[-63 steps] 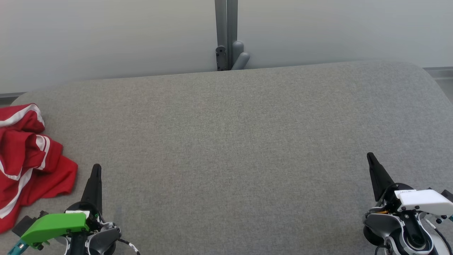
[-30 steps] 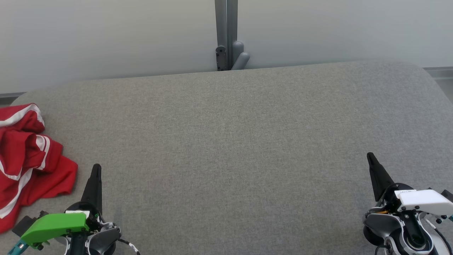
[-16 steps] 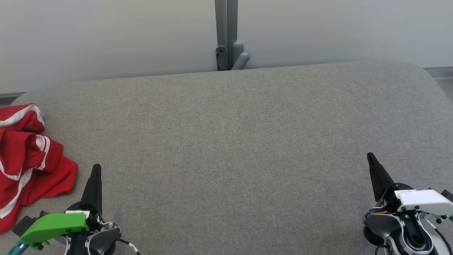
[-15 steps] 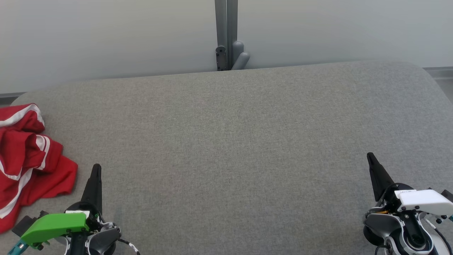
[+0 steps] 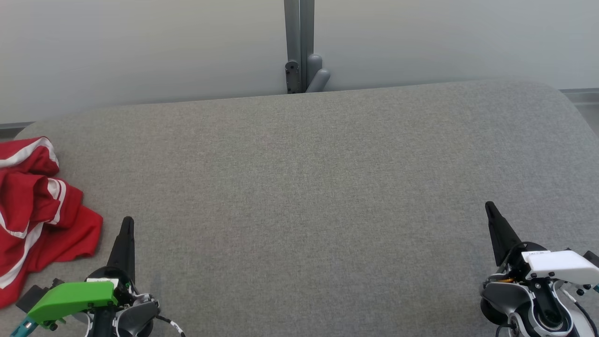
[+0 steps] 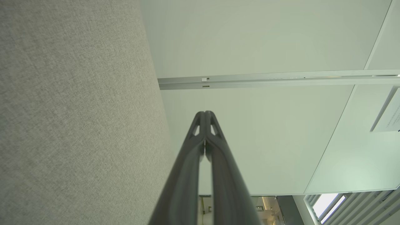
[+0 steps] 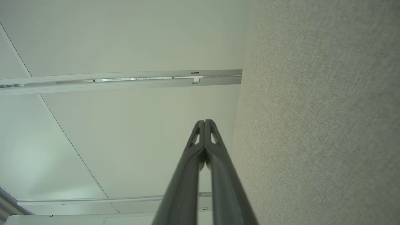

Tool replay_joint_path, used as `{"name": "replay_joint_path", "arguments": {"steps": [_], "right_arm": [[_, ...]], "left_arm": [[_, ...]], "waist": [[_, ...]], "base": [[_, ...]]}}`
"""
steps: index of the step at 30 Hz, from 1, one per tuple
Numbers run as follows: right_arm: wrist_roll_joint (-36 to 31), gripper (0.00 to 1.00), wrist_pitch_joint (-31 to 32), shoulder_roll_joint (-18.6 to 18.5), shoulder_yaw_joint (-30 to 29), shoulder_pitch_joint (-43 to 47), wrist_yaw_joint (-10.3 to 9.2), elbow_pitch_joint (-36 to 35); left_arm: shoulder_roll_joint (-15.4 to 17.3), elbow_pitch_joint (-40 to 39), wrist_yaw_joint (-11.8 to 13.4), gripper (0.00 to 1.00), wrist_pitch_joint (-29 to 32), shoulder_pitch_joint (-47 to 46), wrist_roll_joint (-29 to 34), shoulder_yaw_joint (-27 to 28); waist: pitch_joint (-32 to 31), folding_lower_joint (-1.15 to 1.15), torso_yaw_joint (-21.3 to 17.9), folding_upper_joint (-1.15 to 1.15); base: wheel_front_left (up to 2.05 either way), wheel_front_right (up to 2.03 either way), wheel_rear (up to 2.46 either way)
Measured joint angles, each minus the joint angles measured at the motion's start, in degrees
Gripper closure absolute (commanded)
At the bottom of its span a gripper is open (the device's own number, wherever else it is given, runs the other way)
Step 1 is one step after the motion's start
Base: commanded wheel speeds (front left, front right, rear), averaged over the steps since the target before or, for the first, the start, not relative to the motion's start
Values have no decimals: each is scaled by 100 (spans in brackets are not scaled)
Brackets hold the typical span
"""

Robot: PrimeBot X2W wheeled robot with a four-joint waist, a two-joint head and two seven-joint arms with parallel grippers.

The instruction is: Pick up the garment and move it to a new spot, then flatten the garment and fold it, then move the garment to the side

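Observation:
The garment, red with white stripes, lies crumpled at the left edge of the grey fabric table, partly cut off by the head view's border. My left gripper rests at the lower left, just right of the garment and apart from it, fingers pressed together and empty. My right gripper sits at the lower right, far from the garment, also shut on nothing. In the left wrist view the left gripper has its tips touching, and in the right wrist view the right gripper likewise.
A pale wall stands behind the table's far edge, with a grey post and bracket at its middle. The table's corners are rounded and a strip of floor shows at the far right.

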Motion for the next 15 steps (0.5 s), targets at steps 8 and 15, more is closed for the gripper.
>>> {"name": "replay_joint_path", "arguments": {"steps": [8,15], "right_arm": [[0,100,0,0,0,0,0,0],[0,100,0,0,0,0,0,0]], "left_arm": [[0,0,0,100,0,0,0,0],[0,0,0,100,0,0,0,0]], "waist": [[0,0,0,0],[0,0,0,0]], "base": [[0,0,0],[0,0,0]]}}
